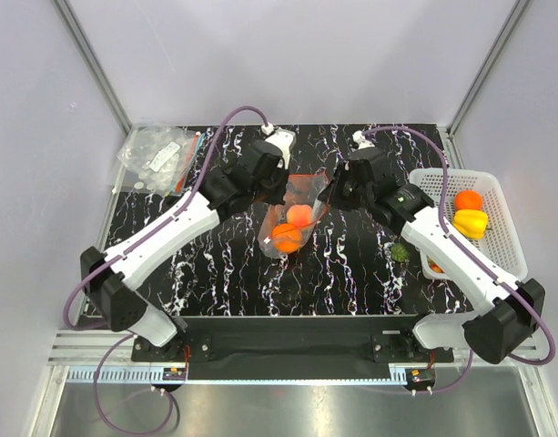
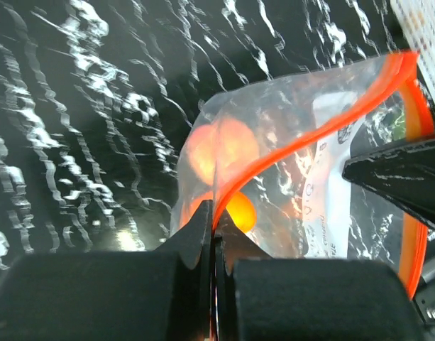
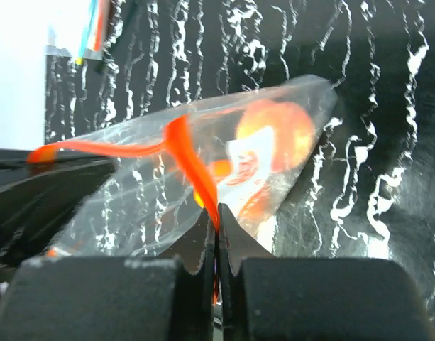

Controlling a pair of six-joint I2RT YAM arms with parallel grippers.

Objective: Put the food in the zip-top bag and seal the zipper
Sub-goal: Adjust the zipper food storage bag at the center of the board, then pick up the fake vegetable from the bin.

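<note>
At frame centre the clear bag [image 1: 308, 193], two orange fruits [image 1: 289, 235] inside, is held over the dark surface [image 1: 224, 264] between both tools, the left tool [image 2: 213, 229] clamped shut on its orange zipper [image 2: 302, 142] and the right tool [image 3: 217, 222] clamped shut on the same strip farther along, left of the white basket [image 1: 442, 173].

A black surface [image 1: 215, 264] veined with white marbling fills the middle of the overhead view. At its right edge sits a white mesh basket [image 1: 504, 238], a corner of it also showing at the upper right of the left wrist view [image 2: 421, 25]. In the upper left lies a loose heap of clear plastic packets [image 1: 156, 157]. A small dark green object [image 1: 400, 250] rests just left of the basket.
</note>
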